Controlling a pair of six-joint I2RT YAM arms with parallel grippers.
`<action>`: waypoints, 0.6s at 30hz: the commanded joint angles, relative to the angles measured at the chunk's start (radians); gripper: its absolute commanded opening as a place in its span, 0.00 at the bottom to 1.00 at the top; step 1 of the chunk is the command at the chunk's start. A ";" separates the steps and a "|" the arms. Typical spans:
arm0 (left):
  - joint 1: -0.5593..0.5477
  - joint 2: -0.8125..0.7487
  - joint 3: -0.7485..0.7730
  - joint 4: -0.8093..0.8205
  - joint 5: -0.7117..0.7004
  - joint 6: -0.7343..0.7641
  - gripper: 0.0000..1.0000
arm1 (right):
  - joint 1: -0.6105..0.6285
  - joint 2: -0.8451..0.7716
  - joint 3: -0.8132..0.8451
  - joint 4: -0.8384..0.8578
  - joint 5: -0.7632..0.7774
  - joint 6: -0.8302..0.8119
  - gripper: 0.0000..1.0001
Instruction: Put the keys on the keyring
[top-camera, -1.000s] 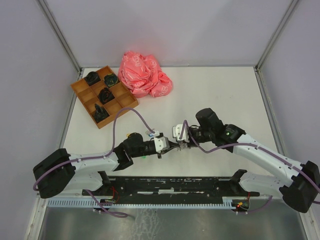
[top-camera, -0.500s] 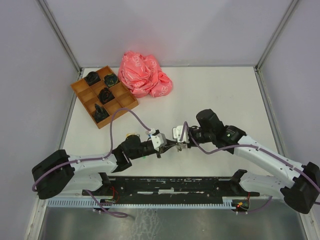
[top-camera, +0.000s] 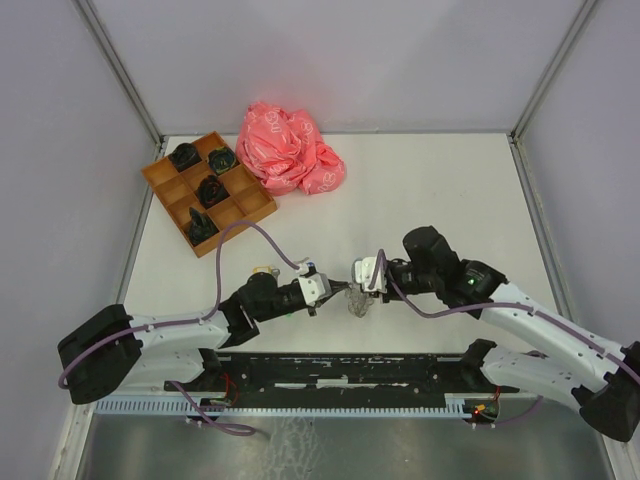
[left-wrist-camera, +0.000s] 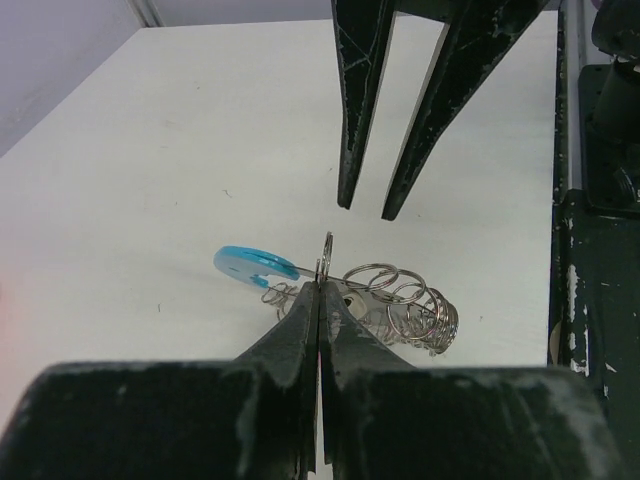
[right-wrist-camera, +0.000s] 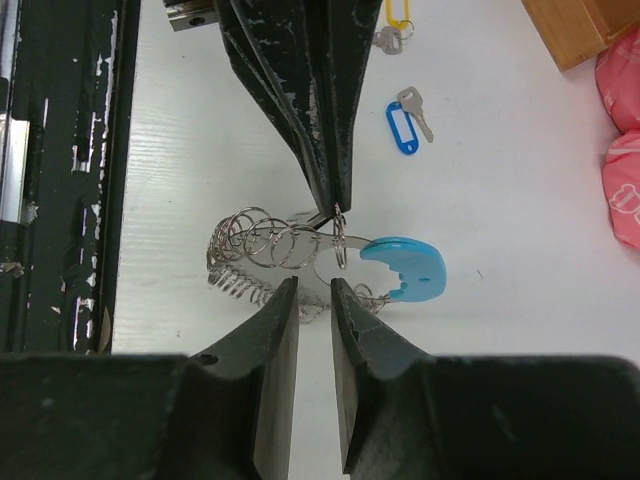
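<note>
The right gripper (right-wrist-camera: 305, 292) has drifted slightly right and nearer, jaws apart beside the keyring (left-wrist-camera: 400, 310) at near centre, which the left gripper (left-wrist-camera: 318, 288) clamps by a small loop, and next it likely must spread that ring so the keys (right-wrist-camera: 403, 125), lying left, thread on.

The keyring (right-wrist-camera: 270, 245) is seen held in the air as a bunch of silvery wire loops, with its light blue curved segment (right-wrist-camera: 410, 268) at one end. One small loop (left-wrist-camera: 326, 258) of it is held upright, pinched between the closed fingertips of the left hand (left-wrist-camera: 319, 287). Two keys are seen lying flat, well apart from the bunch: one with a blue tag (right-wrist-camera: 403, 128) and, beyond it, one with a yellow tag (right-wrist-camera: 394, 18) that is cut off by the picture edge.
</note>
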 joint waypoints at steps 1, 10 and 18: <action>0.004 0.000 0.001 0.059 0.010 0.057 0.03 | -0.015 -0.048 -0.018 0.043 0.049 0.063 0.29; 0.004 0.000 -0.016 0.102 0.018 0.047 0.03 | -0.058 -0.047 -0.087 0.205 0.012 0.138 0.40; 0.004 0.004 -0.020 0.119 0.026 0.039 0.03 | -0.074 -0.011 -0.126 0.313 -0.053 0.187 0.40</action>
